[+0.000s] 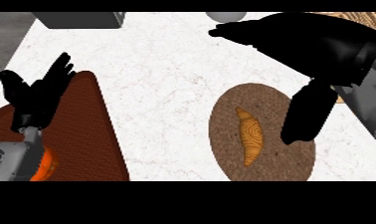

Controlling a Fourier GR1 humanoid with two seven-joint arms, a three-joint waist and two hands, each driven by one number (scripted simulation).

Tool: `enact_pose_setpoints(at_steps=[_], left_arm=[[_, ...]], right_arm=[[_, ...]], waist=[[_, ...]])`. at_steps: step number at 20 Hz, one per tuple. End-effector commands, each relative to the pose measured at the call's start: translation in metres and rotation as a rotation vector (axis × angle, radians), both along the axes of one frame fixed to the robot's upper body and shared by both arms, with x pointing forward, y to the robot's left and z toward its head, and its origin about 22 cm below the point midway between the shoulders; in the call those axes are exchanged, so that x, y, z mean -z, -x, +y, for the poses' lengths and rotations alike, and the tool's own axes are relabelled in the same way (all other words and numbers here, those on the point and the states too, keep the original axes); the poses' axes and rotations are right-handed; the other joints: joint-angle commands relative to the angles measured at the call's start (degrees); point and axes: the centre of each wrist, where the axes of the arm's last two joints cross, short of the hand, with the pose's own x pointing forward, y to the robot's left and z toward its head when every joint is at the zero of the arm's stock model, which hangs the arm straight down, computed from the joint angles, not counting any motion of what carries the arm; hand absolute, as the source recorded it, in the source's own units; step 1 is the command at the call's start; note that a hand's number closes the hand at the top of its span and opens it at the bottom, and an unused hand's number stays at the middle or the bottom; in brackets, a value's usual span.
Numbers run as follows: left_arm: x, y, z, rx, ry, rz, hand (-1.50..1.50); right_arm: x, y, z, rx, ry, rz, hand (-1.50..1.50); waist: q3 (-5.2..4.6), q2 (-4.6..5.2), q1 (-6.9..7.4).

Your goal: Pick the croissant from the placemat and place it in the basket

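While the croissant (249,136) lies long-ways on the mat (283,168), the open, empty right hand (312,49) hangs just beside it, nearer than the left.

The croissant (250,137) is golden-orange, long and tapered, lying flat with its ends toward 12 and 6 o'clock, slightly curved. It rests near the middle of the round brown woven placemat (273,166), which lies on the white counter (169,93) at 4 o'clock.
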Motion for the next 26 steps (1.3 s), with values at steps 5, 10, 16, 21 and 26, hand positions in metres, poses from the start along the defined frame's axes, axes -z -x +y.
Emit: enact_pose_setpoints(at_steps=[5,10,16,21,26], left_arm=[[-0.002,0.011,0.011,0.007,-0.004,0.011,0.0],[-0.001,-0.006,0.004,0.04,0.0,0.001,0.0],[0.019,-0.005,-0.009,0.023,0.003,-0.013,0.0],[0.013,-0.017,0.003,0.015,-0.017,-0.03,0.0],[-0.017,-0.014,0.002,0.03,0.013,-0.011,0.0]], right_arm=[[-0.01,0.038,-0.05,0.062,-0.063,0.005,-1.5],[0.032,0.048,-0.078,0.074,-0.105,0.037,-1.5],[0.084,0.042,-0.054,0.081,-0.15,-0.033,-1.5],[0.146,0.038,-0.064,0.049,-0.187,-0.022,-1.5],[0.19,0.034,-0.061,0.101,-0.296,-0.005,-1.5]], waist=[[0.08,0.14,0.33],[0.11,0.46,0.5],[0.11,0.66,1.06],[0.13,0.83,0.79],[0.13,0.56,0.97]])
